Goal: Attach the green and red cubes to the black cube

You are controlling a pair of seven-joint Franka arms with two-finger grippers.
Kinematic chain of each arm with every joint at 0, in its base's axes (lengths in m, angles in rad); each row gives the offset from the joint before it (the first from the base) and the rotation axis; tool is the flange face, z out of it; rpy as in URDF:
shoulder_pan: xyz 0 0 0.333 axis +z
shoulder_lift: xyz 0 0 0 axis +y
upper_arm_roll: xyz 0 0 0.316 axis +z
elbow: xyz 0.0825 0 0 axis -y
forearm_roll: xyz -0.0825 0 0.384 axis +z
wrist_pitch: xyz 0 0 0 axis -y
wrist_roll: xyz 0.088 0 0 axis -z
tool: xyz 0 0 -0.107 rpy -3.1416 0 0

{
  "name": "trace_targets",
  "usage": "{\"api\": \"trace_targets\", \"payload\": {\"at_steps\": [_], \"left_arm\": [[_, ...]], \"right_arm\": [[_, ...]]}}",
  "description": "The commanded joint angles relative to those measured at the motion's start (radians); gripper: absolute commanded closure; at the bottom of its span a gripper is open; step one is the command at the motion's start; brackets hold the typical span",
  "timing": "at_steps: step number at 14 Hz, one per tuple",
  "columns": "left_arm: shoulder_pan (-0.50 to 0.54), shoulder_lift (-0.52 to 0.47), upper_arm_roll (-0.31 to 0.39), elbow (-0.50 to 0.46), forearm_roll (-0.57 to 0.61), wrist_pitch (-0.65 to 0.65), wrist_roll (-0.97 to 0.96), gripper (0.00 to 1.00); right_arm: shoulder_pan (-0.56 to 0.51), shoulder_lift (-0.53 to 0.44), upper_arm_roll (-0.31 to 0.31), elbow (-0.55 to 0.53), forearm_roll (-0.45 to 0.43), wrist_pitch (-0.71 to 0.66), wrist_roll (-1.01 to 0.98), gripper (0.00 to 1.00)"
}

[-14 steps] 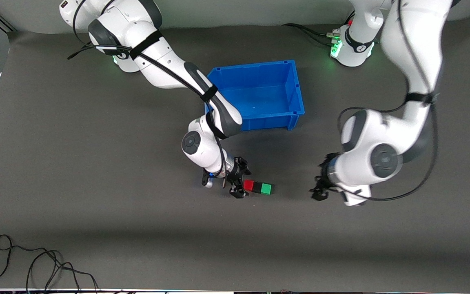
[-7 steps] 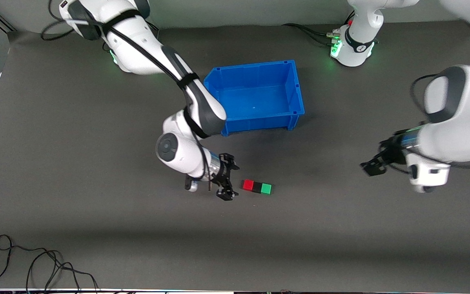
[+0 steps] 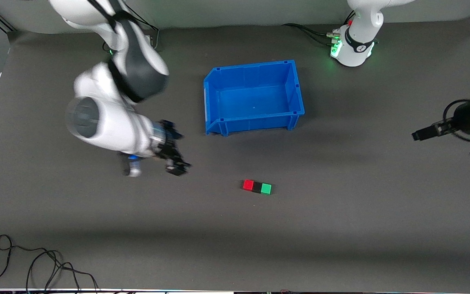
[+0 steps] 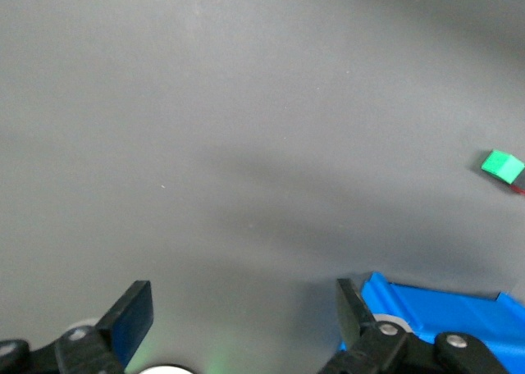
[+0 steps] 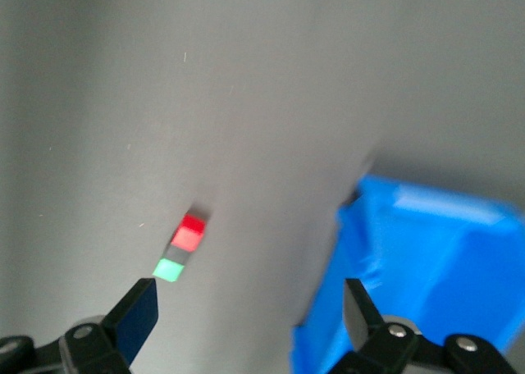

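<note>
The red cube, black cube and green cube lay joined in a row on the tabletop, nearer the camera than the blue bin; the left pincer and right pincer, both released and empty, stood well apart from the row, so attachment appeared complete and only verification seemed outstanding.

Both arms wear glossy white shells with dark grey joint bands; the right arm's big elbow joint carries a round grey cap — black cables strapped along its links. The right gripper is black, with a blue ring at the wrist. The left arm's white base, toward its own end of the table from the blue bin, glows green and takes black cables. The left gripper is black too — silver screws show at its finger mounts.
</note>
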Motion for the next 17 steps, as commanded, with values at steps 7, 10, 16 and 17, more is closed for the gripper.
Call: {"api": "trace_targets", "payload": {"at_steps": [7, 10, 16, 17], "left_arm": [[-0.013, -0.119, -0.020, -0.110, 0.015, 0.029, 0.172, 0.00], [-0.022, -0.092, -0.022, -0.061, 0.013, 0.026, 0.157, 0.00], [-0.023, -0.048, -0.022, 0.004, 0.015, -0.034, 0.159, 0.00], [-0.022, -0.048, -0.022, 0.004, 0.015, -0.034, 0.159, 0.00]], "right_arm": [[-0.235, -0.364, 0.043, -0.243, -0.333, -0.105, -0.678, 0.00], [-0.403, -0.407, 0.174, -0.255, -0.424, -0.103, -0.934, 0.00], [-0.733, -0.430, 0.402, -0.257, -0.447, -0.074, -1.377, 0.00], [-0.747, -0.438, 0.410, -0.258, -0.447, -0.071, -1.408, 0.00]]}}
